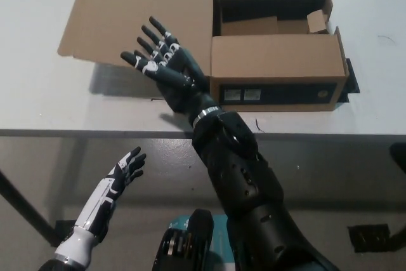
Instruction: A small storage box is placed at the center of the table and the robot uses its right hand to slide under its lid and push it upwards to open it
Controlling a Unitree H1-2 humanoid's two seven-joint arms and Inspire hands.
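- A white table (51, 87) with a smooth, faintly glossy top is being shown from above, a grey floor lying below its near edge.
- The fingers (151, 39) of the black right hand (166, 68) are being held spread and released, nothing being grasped, just in front of the lid (139, 20).
- The flat, matte cardboard lid is being shown swung fully over to the left, a shadow being cast beneath it.
- The storage box (276, 61), rectangular brown cardboard, is being shown near the table's near edge, right of centre, its dark interior being exposed.
- The opening step is judged practically finished; only a clear withdrawal of the hand is being called for.
- The white left hand (127, 169) is being rested below the table edge, fingers loosely apart.
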